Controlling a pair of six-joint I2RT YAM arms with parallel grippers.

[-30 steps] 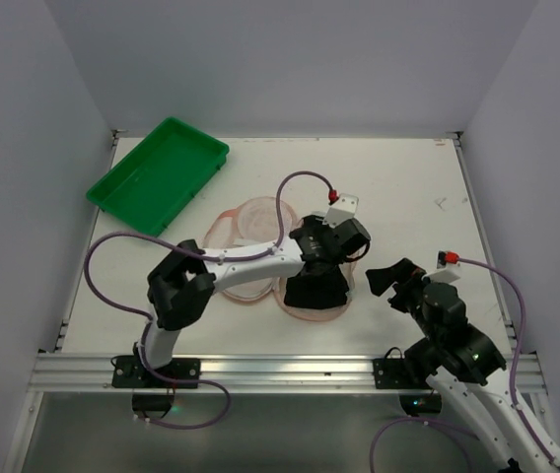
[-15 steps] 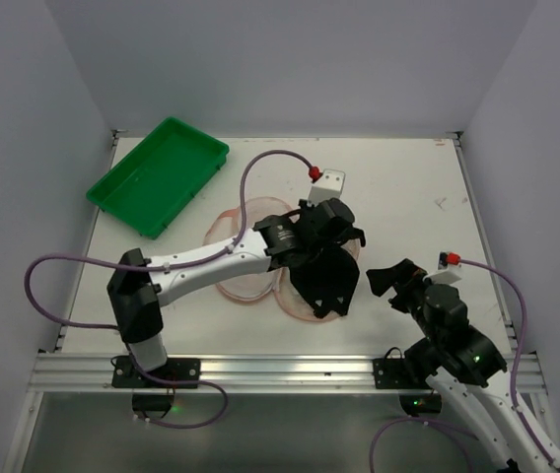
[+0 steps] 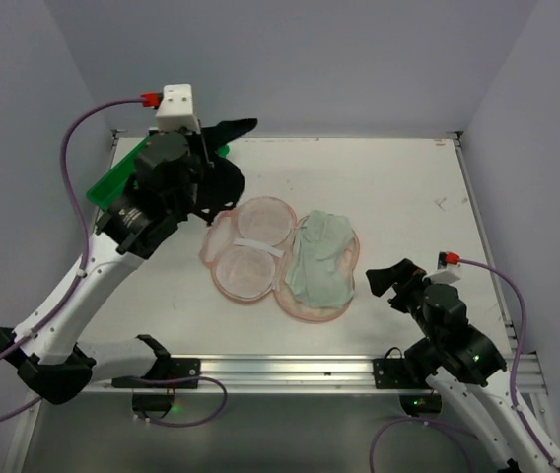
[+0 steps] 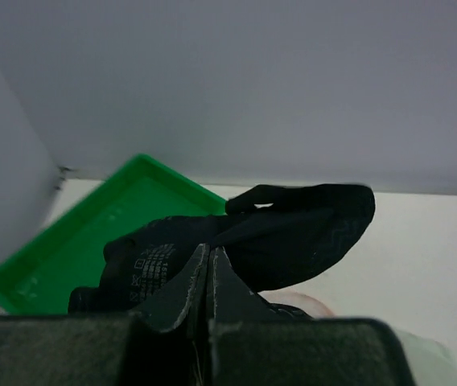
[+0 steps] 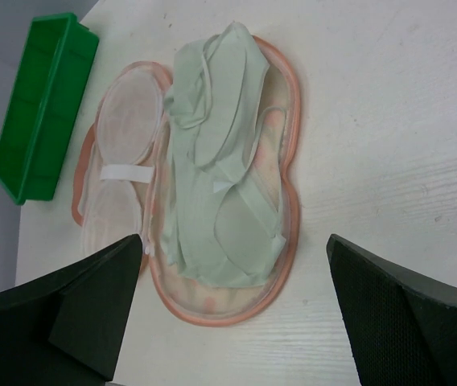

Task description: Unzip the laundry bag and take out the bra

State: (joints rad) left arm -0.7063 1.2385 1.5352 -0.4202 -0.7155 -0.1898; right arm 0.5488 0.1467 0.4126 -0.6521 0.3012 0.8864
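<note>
Left gripper (image 4: 208,259) clenched on the black bra (image 4: 293,229), holding it up over the green tray (image 4: 92,233), probably to drop it there. Laundry bag (image 3: 260,266) lies unzipped, splayed on counter (image 3: 408,187). Right gripper (image 3: 390,279) released, idle nearby.

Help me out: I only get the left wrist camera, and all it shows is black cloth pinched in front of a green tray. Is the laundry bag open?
Observer: Yes. Apart from that bra, the laundry bag lies unzipped on the table, its two halves spread flat.
Operator: Is anything inside it?
Observer: Pale green fabric fills one half. I can't tell whether it is lining or a garment.
Operator: And the other arm?
Observer: The right gripper is wide open beside the bag's right edge, holding nothing.
</note>
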